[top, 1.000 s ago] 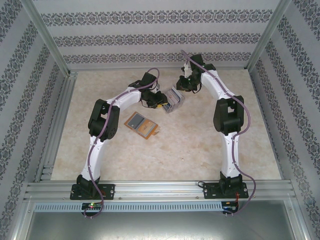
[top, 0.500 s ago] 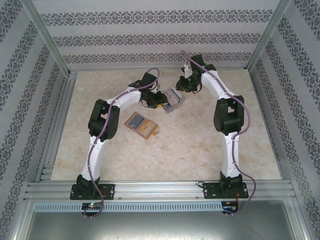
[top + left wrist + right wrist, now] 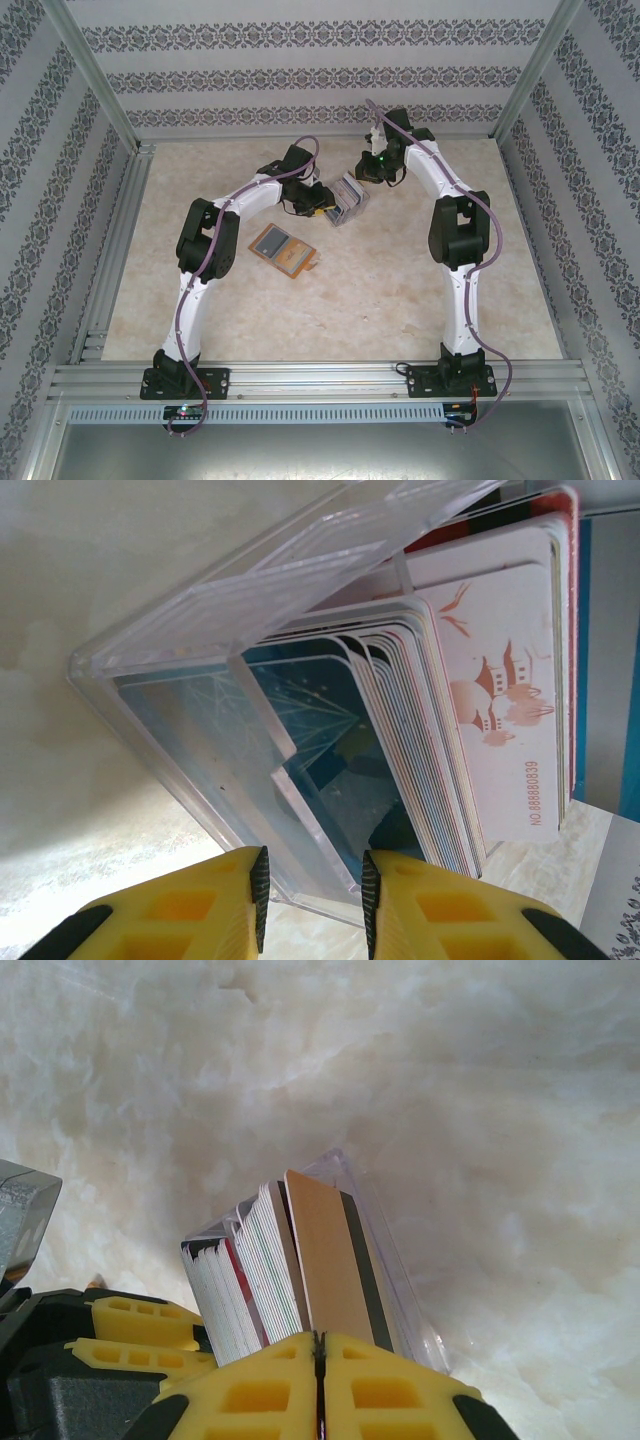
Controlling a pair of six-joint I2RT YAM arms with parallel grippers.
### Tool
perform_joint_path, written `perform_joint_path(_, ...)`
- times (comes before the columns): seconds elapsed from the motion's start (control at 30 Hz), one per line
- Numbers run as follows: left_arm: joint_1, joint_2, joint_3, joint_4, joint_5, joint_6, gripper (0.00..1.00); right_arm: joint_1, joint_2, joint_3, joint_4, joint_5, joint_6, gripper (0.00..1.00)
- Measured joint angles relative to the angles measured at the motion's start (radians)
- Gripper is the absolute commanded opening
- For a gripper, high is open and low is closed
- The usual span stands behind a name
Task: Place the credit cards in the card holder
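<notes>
One tan card (image 3: 322, 1265) stands pinched in the shut right tool (image 3: 319, 1345); left tool (image 3: 313, 868) clamps the clear box (image 3: 190, 720).

Bare table (image 3: 420, 300) right of card holder (image 3: 303, 262)

Left arm (image 3: 205, 262) and right arm (image 3: 457, 290): white tubular links, bulky black joint housings, black base plates (image 3: 175, 382). One purple cable (image 3: 181, 315) runs along each arm. Green indicator light (image 3: 381, 153) at the right wrist. Left gripper (image 3: 315, 865) and right gripper (image 3: 320, 1338): yellow moulded fingers (image 3: 250, 1395) with rectangular cut-outs, black ribbed pads (image 3: 261, 885).
</notes>
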Motion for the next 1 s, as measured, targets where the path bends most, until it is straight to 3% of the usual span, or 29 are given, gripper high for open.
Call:
perform_joint_path(0.53, 0.008, -0.010, -0.005, -0.023, -0.027, 0.007, 0.32, -0.024, -0.114, -0.026, -0.001, 0.020, -0.001, 0.07)
perform_joint_path(1.0, 0.107, -0.187, -0.131, -0.030, -0.068, 0.040, 0.32, -0.026, -0.254, -0.179, 0.073, 0.014, 0.016, 0.06)
